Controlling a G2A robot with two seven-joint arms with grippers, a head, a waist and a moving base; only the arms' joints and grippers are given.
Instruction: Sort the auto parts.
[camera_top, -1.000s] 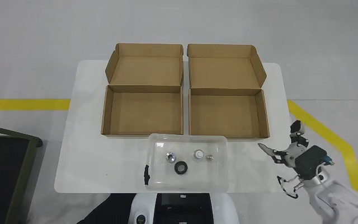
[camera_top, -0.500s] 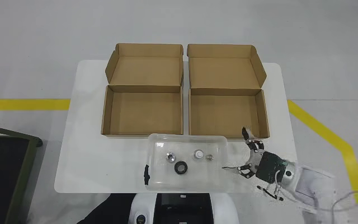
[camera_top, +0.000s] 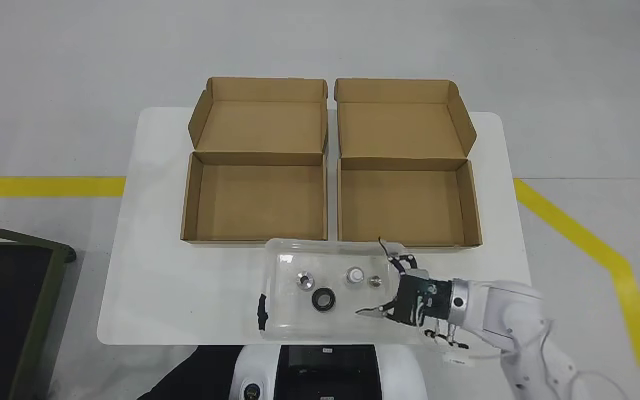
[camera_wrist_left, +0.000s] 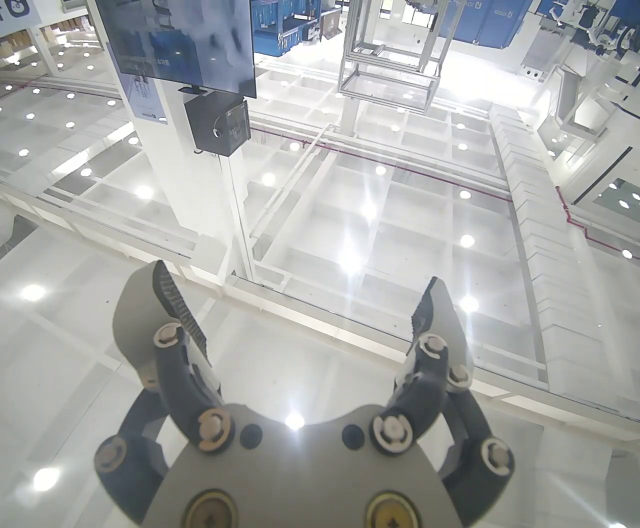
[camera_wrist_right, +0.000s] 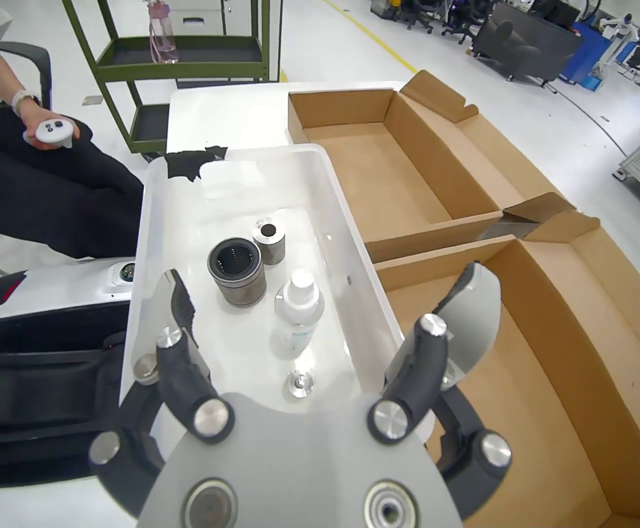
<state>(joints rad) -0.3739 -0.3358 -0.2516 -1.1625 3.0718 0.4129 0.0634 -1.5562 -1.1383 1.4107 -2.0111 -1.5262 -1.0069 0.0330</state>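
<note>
Hovering over the right end of the clear bin (camera_top: 335, 243), the right gripper (camera_top: 369, 276) gapes nearly rim to rim.

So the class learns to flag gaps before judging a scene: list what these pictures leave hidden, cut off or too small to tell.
Right wrist view: the right gripper covers the near end of the clear bin; anything there is hidden.
Top view: the small metal part is too small to identify.
Right wrist view: the nearer cardboard box is cut off by the picture's edge, one finger covering part of its floor.
</note>
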